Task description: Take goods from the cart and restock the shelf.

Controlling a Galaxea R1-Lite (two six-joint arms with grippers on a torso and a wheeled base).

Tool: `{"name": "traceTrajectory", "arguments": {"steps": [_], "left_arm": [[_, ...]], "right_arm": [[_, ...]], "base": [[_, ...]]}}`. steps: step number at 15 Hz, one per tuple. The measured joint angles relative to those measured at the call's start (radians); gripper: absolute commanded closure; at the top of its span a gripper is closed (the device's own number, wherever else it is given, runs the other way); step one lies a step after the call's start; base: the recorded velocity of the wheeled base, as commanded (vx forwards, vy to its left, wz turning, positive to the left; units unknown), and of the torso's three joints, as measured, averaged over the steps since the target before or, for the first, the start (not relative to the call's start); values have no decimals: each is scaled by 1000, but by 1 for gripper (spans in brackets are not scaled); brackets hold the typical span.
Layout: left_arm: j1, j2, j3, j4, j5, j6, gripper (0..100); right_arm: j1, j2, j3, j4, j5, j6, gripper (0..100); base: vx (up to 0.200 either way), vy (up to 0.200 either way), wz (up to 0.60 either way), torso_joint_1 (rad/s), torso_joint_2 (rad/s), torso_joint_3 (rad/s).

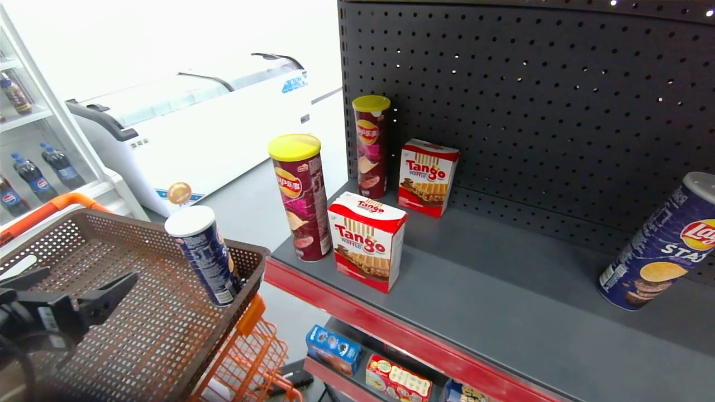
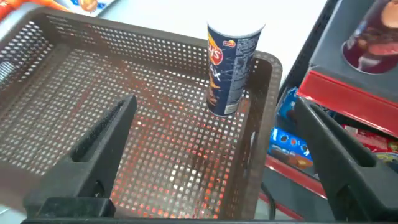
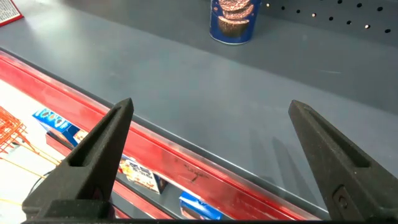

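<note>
The left gripper (image 2: 214,109) hangs off the shelf's (image 1: 503,301) left end, over the brown mesh basket (image 1: 139,335) of the orange cart (image 1: 251,346), its jaws spread wide with nothing between them. A blue chip can (image 1: 204,254) with a white lid stands in the basket corner nearest the shelf, tipped a little toward the rim, just ahead of those jaws. On the shelf's left end, at its front edge, stands a maroon can (image 1: 301,201) with a yellow lid, and a red-and-white wafer box (image 1: 366,243) is just beside it. Deeper on the same end, against the shelf's black pegboard (image 1: 530,111), stand a second maroon can (image 1: 371,148) and a second wafer box (image 1: 427,178) side by side. The right gripper (image 3: 211,104) hovers over the shelf's red front edge, its jaws also wide apart and empty. Beyond them, toward the shelf's right end and close to the pegboard, is another blue can (image 1: 662,245). Under the shelf, a lower board carries a blue packet (image 1: 333,349) and a light-coloured carton (image 1: 397,379). Beyond the shelf's left end stands a white chest freezer (image 1: 195,123).
</note>
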Motion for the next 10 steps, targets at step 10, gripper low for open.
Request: {"name": "traceTrajectory", "arguments": {"steps": [10], "left_arm": [[-1,536,-23,-438,-11,4,0]], "right_arm": [[0,0,0,0,0,0,0]], "base": [[0,0,0,0,0,0]]}}
